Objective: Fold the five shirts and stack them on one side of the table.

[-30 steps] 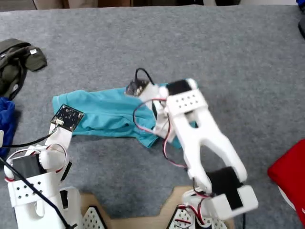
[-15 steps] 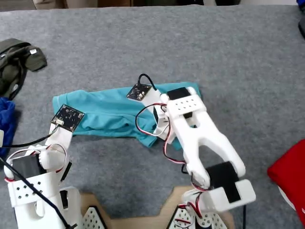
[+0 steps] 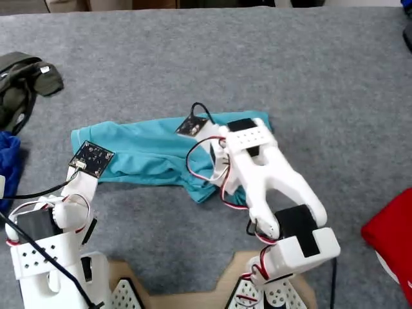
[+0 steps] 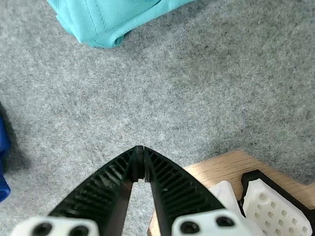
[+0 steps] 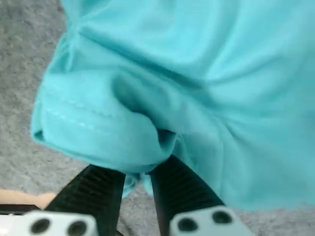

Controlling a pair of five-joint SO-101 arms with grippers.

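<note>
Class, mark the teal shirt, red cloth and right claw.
teal shirt (image 3: 138, 151), high view, middle of the cloth.
red cloth (image 3: 393, 235), high view, its visible middle.
right claw (image 5: 139, 172), right wrist view, midway between fingertips.

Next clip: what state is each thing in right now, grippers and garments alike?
teal shirt: partly folded into a long band, one edge pinched.
right gripper: shut on the teal shirt.
left gripper: shut, empty, over the table.
olive garment: bunched, unfolded.
blue garment: crumpled, cut off by the frame.
red garment: cut off by the frame; folded or not, cannot tell.
</note>
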